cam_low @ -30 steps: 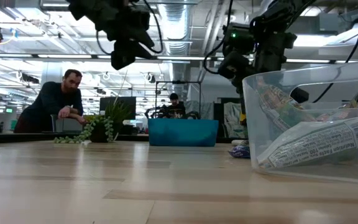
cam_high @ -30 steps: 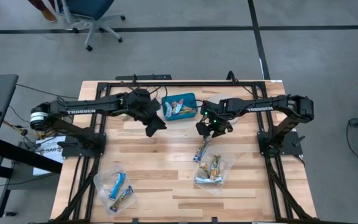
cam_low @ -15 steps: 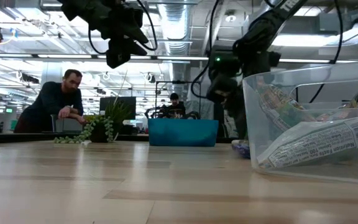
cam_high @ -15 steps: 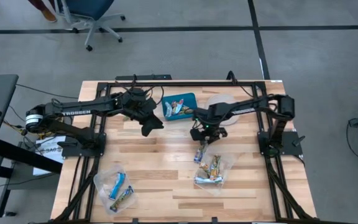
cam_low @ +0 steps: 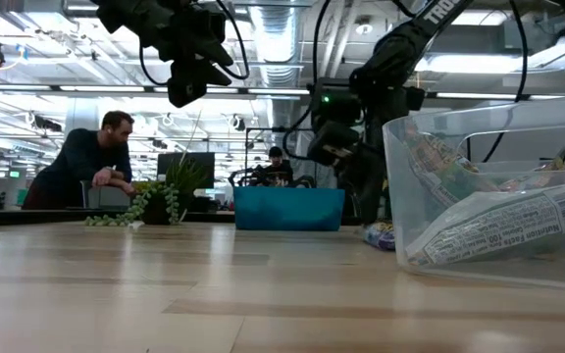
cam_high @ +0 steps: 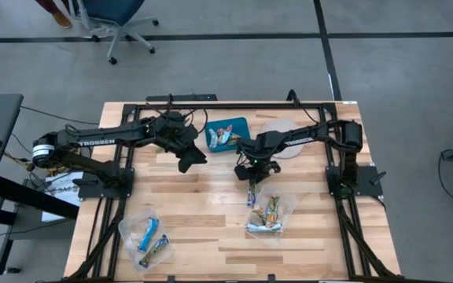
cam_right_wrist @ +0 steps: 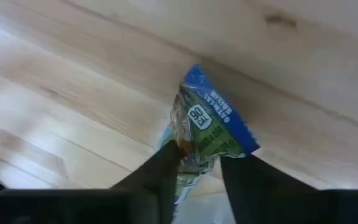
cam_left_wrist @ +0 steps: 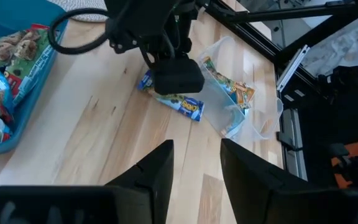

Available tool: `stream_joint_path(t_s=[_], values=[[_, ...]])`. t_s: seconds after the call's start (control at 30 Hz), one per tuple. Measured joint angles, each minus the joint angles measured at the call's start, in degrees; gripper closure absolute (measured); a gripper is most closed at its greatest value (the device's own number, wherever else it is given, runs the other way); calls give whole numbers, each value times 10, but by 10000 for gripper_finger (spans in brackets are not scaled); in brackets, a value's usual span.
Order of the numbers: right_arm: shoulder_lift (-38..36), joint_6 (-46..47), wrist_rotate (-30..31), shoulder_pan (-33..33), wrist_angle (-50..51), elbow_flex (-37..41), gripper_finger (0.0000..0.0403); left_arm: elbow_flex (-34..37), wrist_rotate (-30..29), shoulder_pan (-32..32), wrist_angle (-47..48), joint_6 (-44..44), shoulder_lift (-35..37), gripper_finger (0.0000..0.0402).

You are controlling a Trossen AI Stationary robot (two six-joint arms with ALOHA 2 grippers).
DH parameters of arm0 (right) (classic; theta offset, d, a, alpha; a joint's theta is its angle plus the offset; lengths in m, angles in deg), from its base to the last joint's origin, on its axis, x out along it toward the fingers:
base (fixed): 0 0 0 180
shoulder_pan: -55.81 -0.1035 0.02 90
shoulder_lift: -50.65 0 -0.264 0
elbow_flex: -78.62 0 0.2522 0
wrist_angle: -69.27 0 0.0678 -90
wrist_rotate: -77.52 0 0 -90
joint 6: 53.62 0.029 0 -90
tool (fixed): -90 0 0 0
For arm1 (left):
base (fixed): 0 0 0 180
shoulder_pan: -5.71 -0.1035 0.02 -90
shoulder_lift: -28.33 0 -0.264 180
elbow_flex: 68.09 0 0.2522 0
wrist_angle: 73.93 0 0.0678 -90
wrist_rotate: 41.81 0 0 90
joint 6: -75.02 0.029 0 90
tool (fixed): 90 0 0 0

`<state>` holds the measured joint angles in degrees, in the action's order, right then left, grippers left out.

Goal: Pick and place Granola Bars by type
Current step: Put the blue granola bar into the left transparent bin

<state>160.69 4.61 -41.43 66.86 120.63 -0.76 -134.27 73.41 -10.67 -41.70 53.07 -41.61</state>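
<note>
High view: the left claw (cam_high: 195, 159) hangs spread and empty above the tabletop (cam_high: 203, 212) toward the back edge, just left of the teal tray (cam_high: 241, 124) of bars. Right of it, the right claw (cam_high: 253, 174) is down over a loose blue-wrapped granola bar (cam_high: 252, 192) lying on the boards, its long axis running toward the front edge, just behind the clear container (cam_high: 289, 209). The right arm is plainly nearer. The right wrist view adds the fingers: still apart, closing around the bar's (cam_right_wrist: 207, 127) near end.
</note>
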Motion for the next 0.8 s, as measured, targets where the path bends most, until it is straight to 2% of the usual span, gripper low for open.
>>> stream_joint_path(t_s=[0.27, 0.43, 0.53, 0.67, 0.8], values=[[-2, -47, -12, 18, -14, -37, 393, 0, 0, 0, 1, -7, 0, 278], [-2, -72, -43, 32, -23, -75, 395, 0, -5, 0, 1, -22, 0, 278], [-10, -91, -53, 37, -21, -104, 400, 0, -35, 0, 3, -52, 0, 278], [-38, -96, -35, 43, -31, -133, 400, 0, -88, -8, 30, -114, 0, 278], [-67, -101, -12, 53, -63, -156, 401, 0, -89, -24, 15, -127, -1, 270]])
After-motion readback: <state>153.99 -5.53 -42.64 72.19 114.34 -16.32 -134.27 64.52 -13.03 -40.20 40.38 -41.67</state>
